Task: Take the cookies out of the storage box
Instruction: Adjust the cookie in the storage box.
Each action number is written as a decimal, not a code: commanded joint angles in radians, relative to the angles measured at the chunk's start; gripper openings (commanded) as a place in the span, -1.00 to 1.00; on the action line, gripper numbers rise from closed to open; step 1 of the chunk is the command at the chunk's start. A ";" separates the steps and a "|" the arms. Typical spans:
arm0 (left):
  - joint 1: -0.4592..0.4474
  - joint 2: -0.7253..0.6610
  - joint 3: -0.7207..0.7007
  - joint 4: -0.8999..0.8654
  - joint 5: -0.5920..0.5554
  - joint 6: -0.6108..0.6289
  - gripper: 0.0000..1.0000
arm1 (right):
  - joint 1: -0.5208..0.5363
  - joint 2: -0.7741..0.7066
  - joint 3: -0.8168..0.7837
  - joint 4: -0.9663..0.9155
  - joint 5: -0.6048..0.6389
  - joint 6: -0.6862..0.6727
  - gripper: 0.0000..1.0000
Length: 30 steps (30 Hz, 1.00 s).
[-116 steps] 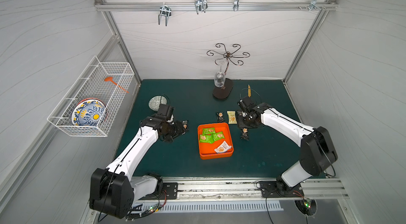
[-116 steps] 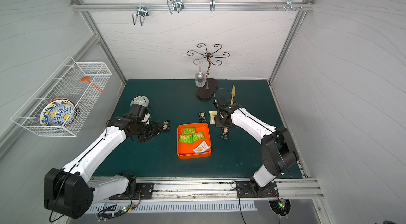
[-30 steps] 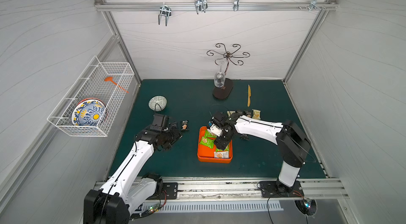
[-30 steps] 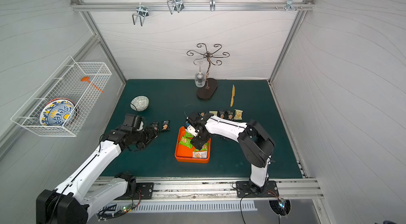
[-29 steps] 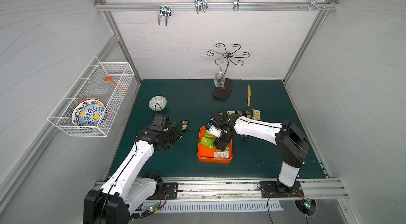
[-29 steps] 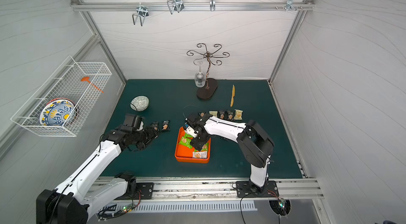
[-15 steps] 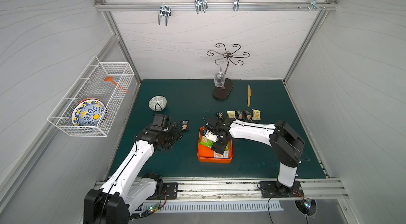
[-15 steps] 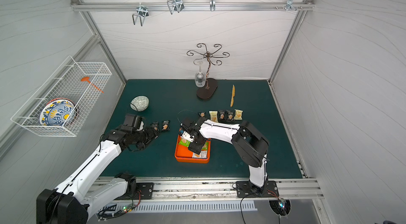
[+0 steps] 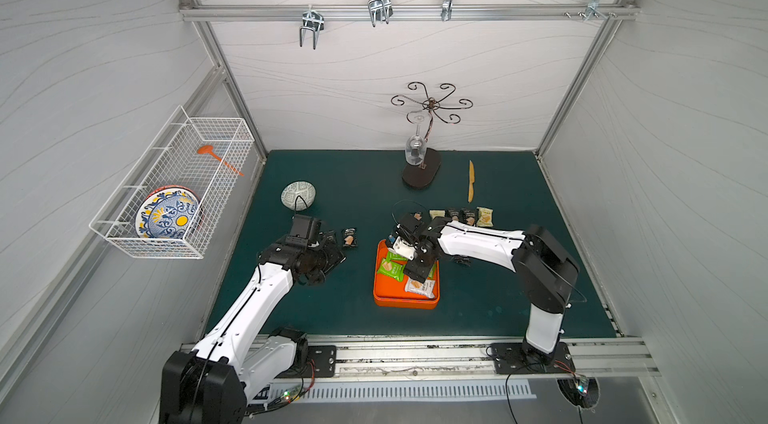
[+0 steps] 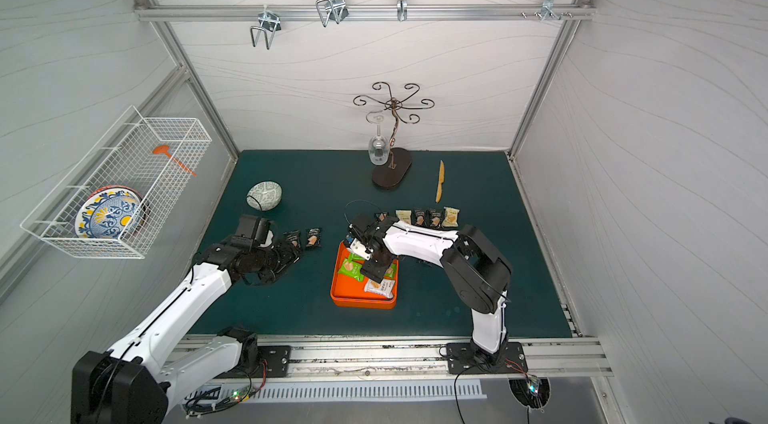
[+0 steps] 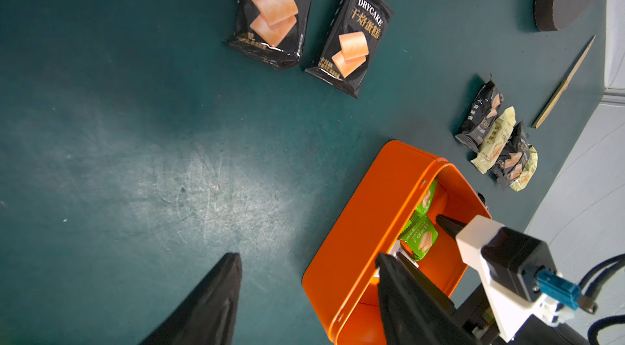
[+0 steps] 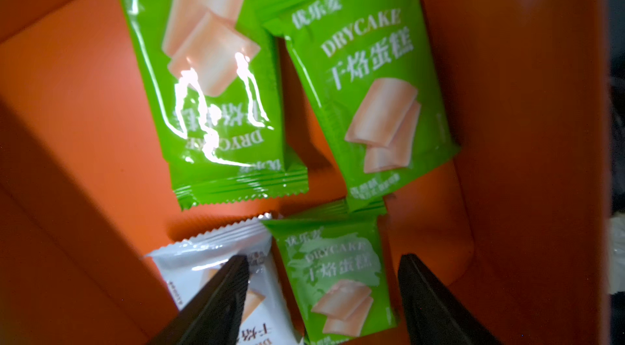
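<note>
Right gripper point(image 12: 324, 258): down inside the orange storage box point(image 12: 84, 96), spread wide, straddling one green packet point(image 12: 338, 279), nothing pinched yet.
Left gripper point(image 11: 306, 257): spread and empty, hanging over bare mat just beside the box.
Cookies in the box: three green ones plus a white packet point(image 12: 209, 252), all lying flat; the white one touches the target, with one fingertip point(image 12: 216, 306) poised over it.
Cookies already out: pair of black packets point(image 11: 270, 12) near the left arm, and a row of packets point(image 9: 461, 216) on the mat beyond the box.
Doing it well: shift off the white neighbour, centre on the green packet alone, sink to the box floor, close across the narrow width (slick foil, so squeeze the puffed middle, not the crimped end), then lift straight up over the low wall.
Risk: likely a double pick, or a light box dragged along.
Right wrist view only: which packet sits between the jaws.
Top views only: that packet hidden under the wrist, but the box mid-mat between both arms.
Left wrist view only: the box wall from outside, with both black packets readable.
</note>
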State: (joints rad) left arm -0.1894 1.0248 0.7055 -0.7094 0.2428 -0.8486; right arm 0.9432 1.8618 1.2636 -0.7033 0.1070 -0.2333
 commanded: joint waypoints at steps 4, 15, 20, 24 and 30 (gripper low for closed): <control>0.007 0.001 0.012 0.005 0.006 0.010 0.35 | -0.023 0.058 -0.011 -0.042 0.017 -0.004 0.53; 0.006 -0.014 0.002 -0.004 -0.005 0.014 0.35 | -0.069 0.051 0.036 -0.051 -0.042 0.060 0.30; 0.008 -0.010 -0.005 0.010 0.005 0.006 0.35 | -0.079 0.033 0.022 -0.063 -0.075 0.089 0.30; 0.008 -0.008 -0.003 0.007 0.005 0.011 0.35 | -0.087 -0.013 0.005 -0.051 -0.135 0.136 0.34; 0.007 -0.005 -0.007 0.011 0.007 0.009 0.35 | -0.108 -0.043 0.025 -0.066 -0.110 0.129 0.29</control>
State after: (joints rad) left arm -0.1879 1.0225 0.6987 -0.7082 0.2440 -0.8482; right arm 0.8459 1.8469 1.2781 -0.7326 -0.0086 -0.1184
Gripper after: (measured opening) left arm 0.675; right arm 0.653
